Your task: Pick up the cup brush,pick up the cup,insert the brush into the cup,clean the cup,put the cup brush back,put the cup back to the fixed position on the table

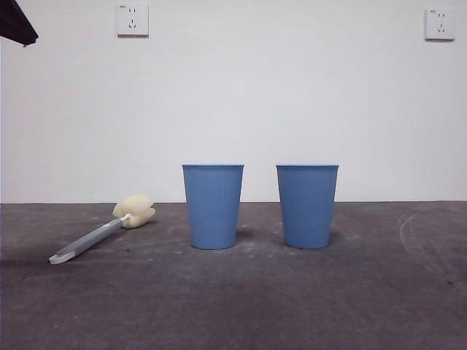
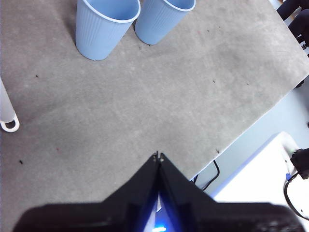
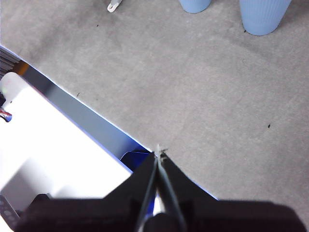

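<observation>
Left claw point(image 2: 158, 157) is pressed together, holding nothing, hanging above the bare near part of the worktop point(image 1: 292, 306) close to its edge. Right claw point(image 3: 158, 152) is the same deal, jaws pinched tight on nothing, sitting over the worktop's edge on its own side. From the front you only get a black bit of arm point(image 1: 16, 23) poking in at the top left corner.

Two blue cups stand upright side by side in the middle, near each other but not touching. The left cup point(image 1: 213, 205) has the brush point(image 1: 106, 232) lying flat on the worktop off to its left, well apart from it. The brush's yellowish sponge head point(image 1: 135, 211) points back toward the wall, the grey handle runs toward the front, ending in a white loop point(image 2: 8, 125). The right cup point(image 1: 307, 205) stands alone. Two wall sockets point(image 1: 132, 20) up on the white wall.
</observation>
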Controlling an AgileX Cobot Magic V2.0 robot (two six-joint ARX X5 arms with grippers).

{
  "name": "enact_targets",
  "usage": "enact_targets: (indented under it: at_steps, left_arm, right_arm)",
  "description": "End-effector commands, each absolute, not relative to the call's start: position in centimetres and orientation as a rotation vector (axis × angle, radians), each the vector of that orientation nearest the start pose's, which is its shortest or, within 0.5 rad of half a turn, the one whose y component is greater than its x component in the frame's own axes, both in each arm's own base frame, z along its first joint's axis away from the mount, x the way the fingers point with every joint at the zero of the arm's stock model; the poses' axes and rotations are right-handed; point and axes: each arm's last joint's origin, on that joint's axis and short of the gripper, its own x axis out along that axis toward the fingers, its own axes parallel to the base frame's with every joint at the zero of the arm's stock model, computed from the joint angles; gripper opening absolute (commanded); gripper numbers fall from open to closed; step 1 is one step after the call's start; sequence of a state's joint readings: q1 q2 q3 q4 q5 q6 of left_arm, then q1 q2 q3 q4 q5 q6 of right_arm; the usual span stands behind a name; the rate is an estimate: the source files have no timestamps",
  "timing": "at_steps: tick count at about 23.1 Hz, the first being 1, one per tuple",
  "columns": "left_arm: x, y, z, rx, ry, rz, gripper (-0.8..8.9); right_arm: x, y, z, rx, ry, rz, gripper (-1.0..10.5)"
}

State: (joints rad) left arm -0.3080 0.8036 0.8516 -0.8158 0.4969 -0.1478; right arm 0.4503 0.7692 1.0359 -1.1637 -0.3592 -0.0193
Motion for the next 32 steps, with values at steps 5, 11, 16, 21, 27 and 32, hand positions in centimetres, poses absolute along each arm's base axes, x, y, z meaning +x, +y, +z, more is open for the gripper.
enact_targets:
  at_steps: [5,11,16,21,27,32]
  left_arm:
    - [13.5,-5.8,29.9,-0.191,0.838,-0.714,-0.04]
    - [13.5,-5.8,29.8,-0.191,0.839,-0.713,-0.04]
    - [13.7,-5.8,29.9,-0.154,0.816,-0.719,-0.04]
    - [14.5,-6.0,31.0,0.054,0.582,-0.712,-0.04]
    - [14.6,-4.6,34.5,0.269,0.124,-0.544,-0.04]
    - [13.5,-2.7,34.4,0.292,-0.055,-0.399,-0.04]
  right_arm:
    - [9.5,5.7,33.6,-0.069,0.905,0.769,0.0]
    - [9.5,5.7,33.6,-0.069,0.905,0.769,0.0]
    - [9.5,5.7,33.6,-0.069,0.905,0.769,0.0]
    - [9.5,5.7,33.6,-0.069,0.905,0.769,0.0]
    - [9.5,5.7,33.6,-0.069,0.905,0.769,0.0]
    - [9.5,5.7,33.6,-0.069,0.905,0.769,0.0]
